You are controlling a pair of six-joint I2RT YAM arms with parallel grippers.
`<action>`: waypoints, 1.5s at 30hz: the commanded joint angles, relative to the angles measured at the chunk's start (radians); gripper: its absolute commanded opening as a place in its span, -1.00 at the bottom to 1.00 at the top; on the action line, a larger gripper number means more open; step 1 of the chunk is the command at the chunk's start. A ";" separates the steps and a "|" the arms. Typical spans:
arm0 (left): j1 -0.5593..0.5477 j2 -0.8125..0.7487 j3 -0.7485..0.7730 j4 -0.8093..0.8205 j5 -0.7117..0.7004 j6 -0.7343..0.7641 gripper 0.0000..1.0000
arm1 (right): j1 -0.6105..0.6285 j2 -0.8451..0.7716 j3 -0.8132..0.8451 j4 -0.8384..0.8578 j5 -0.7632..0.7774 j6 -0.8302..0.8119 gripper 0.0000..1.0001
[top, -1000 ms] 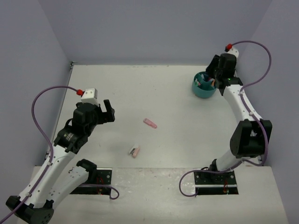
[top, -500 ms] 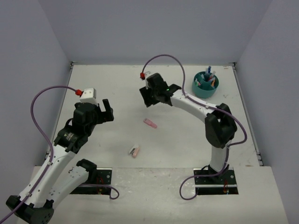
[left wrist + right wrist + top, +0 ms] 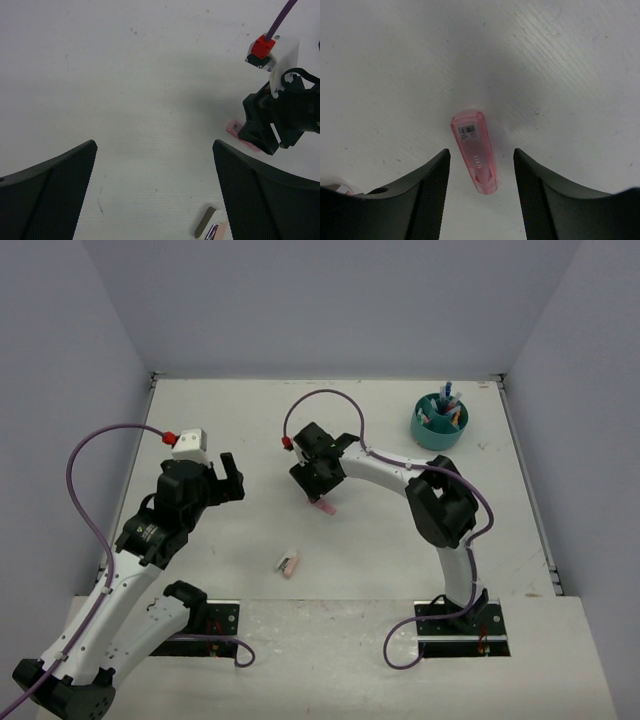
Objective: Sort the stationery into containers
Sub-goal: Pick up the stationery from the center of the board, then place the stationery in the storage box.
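I hold my right gripper [image 3: 481,159] open astride a pink item [image 3: 475,150] lying mid-surface, not yet grasped. My left gripper [image 3: 155,146] gapes idle. The teal organizer [image 3: 435,439] holds pens [image 3: 446,398]; a small pink-and-white item [image 3: 288,563] also waits.

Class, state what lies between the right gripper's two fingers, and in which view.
A pink highlighter, flat on the table, untouched; the right wrist view shows it.

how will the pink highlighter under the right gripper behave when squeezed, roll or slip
The pink highlighter looks like hard, glossy translucent plastic: probably stiff, light and somewhat slippery. It seems to narrow toward one end, so the open right gripper astride it might squirt it out lengthwise. Lying flat with a flattish labelled face, it likely slides rather than rolls.
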State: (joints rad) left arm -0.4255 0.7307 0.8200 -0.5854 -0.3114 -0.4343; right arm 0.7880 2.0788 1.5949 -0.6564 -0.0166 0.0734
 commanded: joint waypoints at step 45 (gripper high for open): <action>0.010 -0.038 -0.005 0.051 0.065 0.026 1.00 | -0.883 -0.139 0.095 0.358 0.411 0.384 -1.00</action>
State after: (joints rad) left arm -0.4252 0.6946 0.8200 -0.5842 -0.2603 -0.4272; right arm -0.0927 1.8860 1.5619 -0.2493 0.4333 0.4809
